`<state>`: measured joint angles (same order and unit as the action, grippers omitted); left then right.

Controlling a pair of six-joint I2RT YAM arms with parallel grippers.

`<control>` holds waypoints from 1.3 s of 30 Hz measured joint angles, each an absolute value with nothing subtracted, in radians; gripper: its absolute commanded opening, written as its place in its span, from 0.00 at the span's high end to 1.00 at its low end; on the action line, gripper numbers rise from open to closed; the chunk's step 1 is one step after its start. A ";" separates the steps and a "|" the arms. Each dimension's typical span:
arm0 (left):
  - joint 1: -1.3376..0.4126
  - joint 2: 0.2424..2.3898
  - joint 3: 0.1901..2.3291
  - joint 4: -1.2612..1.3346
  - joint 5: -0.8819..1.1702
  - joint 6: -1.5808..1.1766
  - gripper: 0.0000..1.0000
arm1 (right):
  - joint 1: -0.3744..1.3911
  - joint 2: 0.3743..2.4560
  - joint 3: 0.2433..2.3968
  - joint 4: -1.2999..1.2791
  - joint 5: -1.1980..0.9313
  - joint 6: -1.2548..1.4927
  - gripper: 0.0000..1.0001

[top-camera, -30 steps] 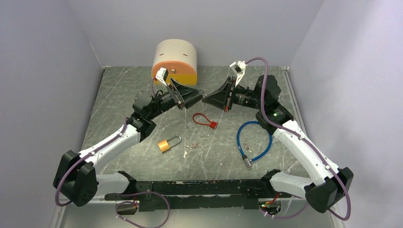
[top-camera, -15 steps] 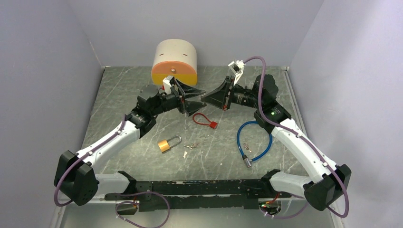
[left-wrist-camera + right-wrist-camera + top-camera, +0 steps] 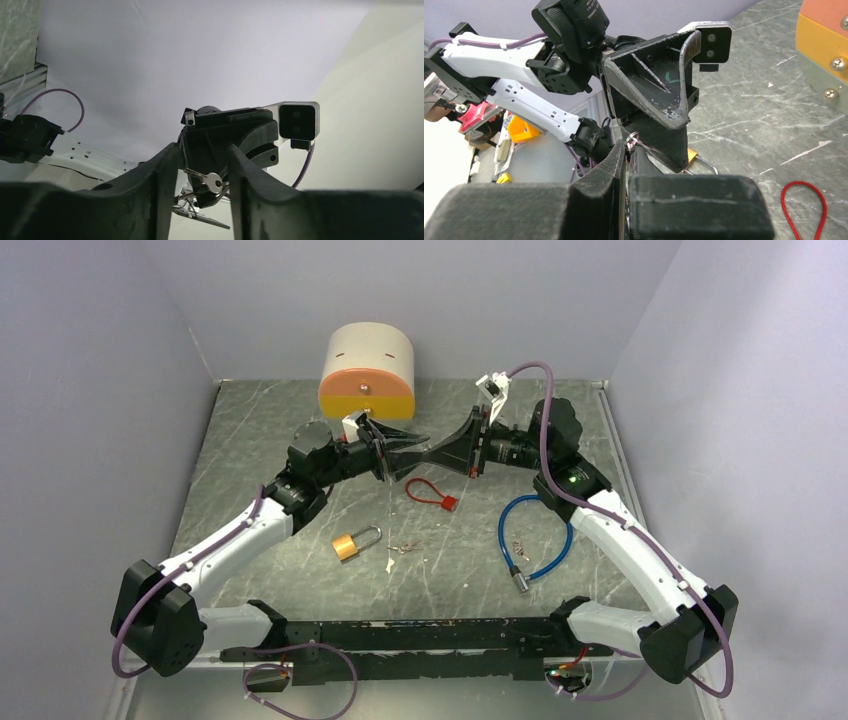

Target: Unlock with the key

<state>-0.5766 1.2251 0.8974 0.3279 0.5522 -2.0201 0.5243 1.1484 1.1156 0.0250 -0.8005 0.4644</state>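
**Key held in mid-air between the two grippers, padlock down at 7 o'clock**

The right gripper (image 3: 628,150) has its jaws pressed together on the key ring (image 3: 631,139). The key (image 3: 214,181) dangles just off their tips, inside the spread jaws of the left gripper (image 3: 202,150), apparently untouched. In the left wrist view its long axis runs roughly 10 to 4 o'clock across that gap. The padlock (image 3: 350,543) lies on the tabletop (image 3: 260,430) at 7 o'clock from the meeting point, nearer the left arm.

Grey-green marbled bench (image 3: 260,430), white veins; gold brass padlock (image 3: 347,546); silver metal key (image 3: 214,181); blue cable loop (image 3: 501,528); red cord loop (image 3: 449,504); cream-and-orange rounded box (image 3: 368,365).
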 measured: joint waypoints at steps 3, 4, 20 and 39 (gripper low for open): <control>-0.577 1.225 0.895 0.333 0.552 -2.030 0.66 | 0.524 1.148 1.114 0.016 -0.814 0.464 1.00; -0.577 1.225 0.892 0.336 0.552 -2.031 0.66 | 0.524 1.148 1.113 0.015 -0.818 0.464 1.00; -0.577 1.223 0.887 0.331 0.552 -2.025 0.98 | 0.524 1.138 1.092 -0.027 -0.821 0.451 1.00; -0.577 1.132 0.928 0.384 0.476 -1.236 0.97 | 0.524 1.031 1.027 0.109 -0.786 0.630 0.31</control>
<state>-0.5766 1.1320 0.9283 0.3840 0.4755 -1.2358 0.5243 1.0306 1.0271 0.1093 -0.7860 0.6304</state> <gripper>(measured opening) 0.033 0.750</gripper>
